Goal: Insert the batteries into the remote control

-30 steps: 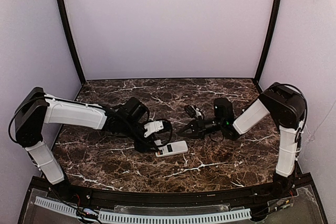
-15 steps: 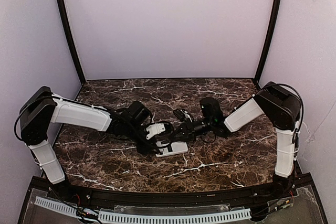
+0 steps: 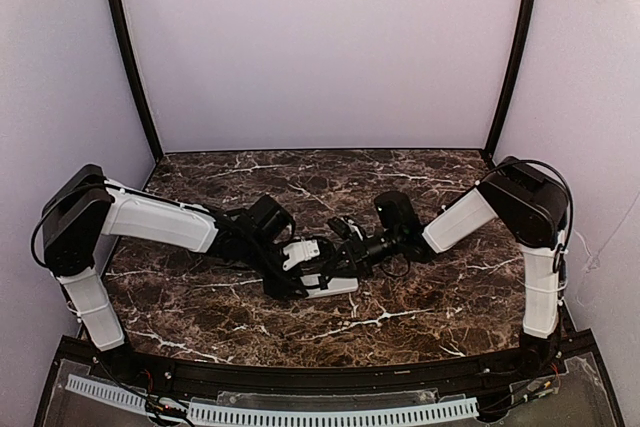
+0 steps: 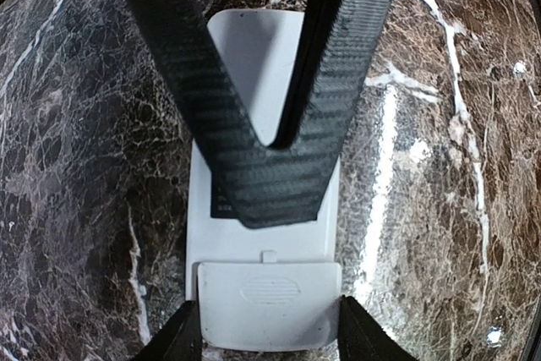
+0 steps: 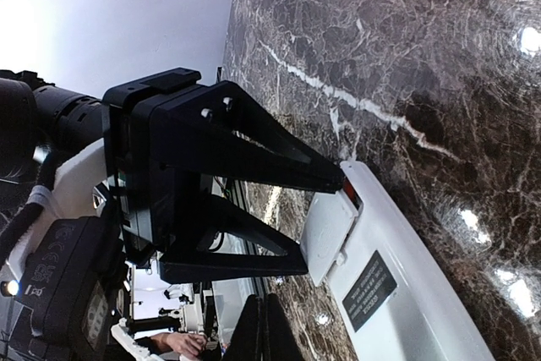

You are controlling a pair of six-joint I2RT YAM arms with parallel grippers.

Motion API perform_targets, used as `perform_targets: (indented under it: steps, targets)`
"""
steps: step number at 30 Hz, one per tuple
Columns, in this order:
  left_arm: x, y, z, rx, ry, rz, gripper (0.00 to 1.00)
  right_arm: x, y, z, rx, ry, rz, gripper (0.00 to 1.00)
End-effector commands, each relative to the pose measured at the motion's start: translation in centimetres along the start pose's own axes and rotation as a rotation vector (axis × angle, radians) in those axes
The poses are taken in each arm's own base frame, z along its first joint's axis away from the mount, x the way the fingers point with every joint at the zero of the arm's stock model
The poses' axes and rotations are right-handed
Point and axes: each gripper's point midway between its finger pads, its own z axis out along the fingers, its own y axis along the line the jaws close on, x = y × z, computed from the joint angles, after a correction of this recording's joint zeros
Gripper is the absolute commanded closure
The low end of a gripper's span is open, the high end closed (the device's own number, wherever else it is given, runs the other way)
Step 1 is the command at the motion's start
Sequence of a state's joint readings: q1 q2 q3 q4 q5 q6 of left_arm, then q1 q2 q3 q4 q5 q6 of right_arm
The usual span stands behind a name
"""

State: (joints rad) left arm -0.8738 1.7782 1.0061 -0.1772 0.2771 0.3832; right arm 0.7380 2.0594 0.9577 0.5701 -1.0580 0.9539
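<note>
The left end effector [image 4: 269, 336] is part open over the remote control [image 4: 264, 247], one fingertip at each side of the ribbed battery cover [image 4: 269, 298]. The right end effector [image 4: 272, 200] is clenched, its joined tips pointing sideways over the remote's white back. The remote is lying face down on the middle of the counter [image 4: 84, 166]. The left arm [image 3: 160, 222] and right arm [image 3: 455, 222] are reaching low toward each other. The cover is tilted up off the compartment. One second ago the right end effector was hovering apart, to the right.
</note>
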Motion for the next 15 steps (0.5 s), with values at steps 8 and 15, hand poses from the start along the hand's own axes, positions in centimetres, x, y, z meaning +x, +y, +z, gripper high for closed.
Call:
perform_targets:
  steps: [8, 15]
  targets:
    - [0.7, 0.3, -0.6, -0.028, 0.061, 0.024, 0.47, 0.1, -0.2, 0.6, 0.014, 0.023, -0.012, 1.00]
    - [0.3, 0.9, -1.4, -0.065, 0.066, 0.049, 0.47, 0.0, -0.4, 0.4, 0.026, 0.021, -0.009, 1.00]
